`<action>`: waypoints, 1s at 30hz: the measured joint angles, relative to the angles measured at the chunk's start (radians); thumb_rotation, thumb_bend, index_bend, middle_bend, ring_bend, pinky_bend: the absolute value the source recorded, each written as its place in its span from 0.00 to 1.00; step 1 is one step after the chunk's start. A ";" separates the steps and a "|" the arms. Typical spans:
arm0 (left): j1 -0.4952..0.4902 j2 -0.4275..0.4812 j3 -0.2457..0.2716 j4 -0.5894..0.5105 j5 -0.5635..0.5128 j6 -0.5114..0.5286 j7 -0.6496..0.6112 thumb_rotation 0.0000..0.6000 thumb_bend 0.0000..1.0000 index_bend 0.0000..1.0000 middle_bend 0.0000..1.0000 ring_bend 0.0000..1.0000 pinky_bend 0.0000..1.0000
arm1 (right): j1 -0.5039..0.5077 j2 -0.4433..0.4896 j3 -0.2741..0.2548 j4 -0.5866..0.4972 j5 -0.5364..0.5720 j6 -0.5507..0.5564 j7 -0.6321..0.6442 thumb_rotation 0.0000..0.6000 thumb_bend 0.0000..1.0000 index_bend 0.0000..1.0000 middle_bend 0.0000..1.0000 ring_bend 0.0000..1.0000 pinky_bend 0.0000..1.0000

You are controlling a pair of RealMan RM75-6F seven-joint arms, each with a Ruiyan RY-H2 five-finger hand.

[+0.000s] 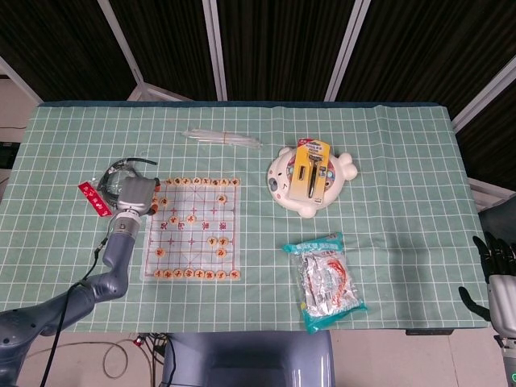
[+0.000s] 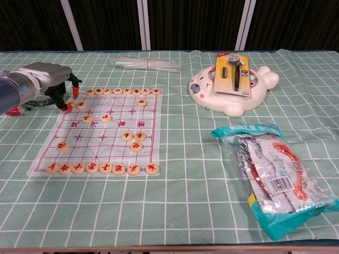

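Observation:
My left hand [image 1: 133, 193] [image 2: 45, 76] rests at the far left corner of a clear Chinese chess board [image 1: 189, 242] [image 2: 106, 145]. Its orange-tipped fingers [image 2: 68, 105] point down beside the corner pieces [image 2: 80, 105], spread apart, and I see a round piece between them. Round wooden pieces line the near and far rows, with several loose in the middle. My right hand [image 1: 492, 274] hangs off the table's right edge in the head view, fingers apart and holding nothing.
A white seal-shaped toy [image 1: 286, 185] [image 2: 212, 95] carries a yellow razor pack [image 1: 311, 168] [image 2: 232, 73]. A teal snack bag [image 1: 326, 282] [image 2: 275, 174] lies front right. Clear plastic tubes [image 1: 222, 137] [image 2: 145, 64] lie at the back. A red tag [image 1: 93, 198] sits left of my left hand.

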 measured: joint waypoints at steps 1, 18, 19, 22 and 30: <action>0.000 -0.001 0.001 0.001 0.000 0.000 0.001 1.00 0.25 0.43 0.88 0.80 0.91 | 0.000 0.000 0.000 0.000 0.000 0.001 0.000 1.00 0.34 0.00 0.00 0.00 0.00; 0.003 -0.008 0.000 0.014 0.004 -0.004 -0.002 1.00 0.25 0.44 0.88 0.80 0.91 | -0.002 0.001 0.000 0.000 -0.002 0.004 0.002 1.00 0.34 0.00 0.00 0.00 0.00; 0.003 -0.008 0.000 0.015 0.003 -0.004 -0.002 1.00 0.25 0.44 0.88 0.80 0.91 | -0.002 0.001 0.000 -0.001 -0.002 0.004 0.003 1.00 0.34 0.00 0.00 0.00 0.00; 0.004 -0.009 -0.001 0.016 0.003 -0.007 -0.002 1.00 0.25 0.45 0.88 0.80 0.91 | -0.002 0.001 0.000 -0.001 -0.003 0.005 0.002 1.00 0.34 0.00 0.00 0.00 0.00; 0.003 -0.012 -0.002 0.022 0.001 -0.014 -0.003 1.00 0.31 0.48 0.88 0.80 0.91 | -0.003 0.000 0.001 0.000 -0.003 0.007 0.002 1.00 0.34 0.00 0.00 0.00 0.00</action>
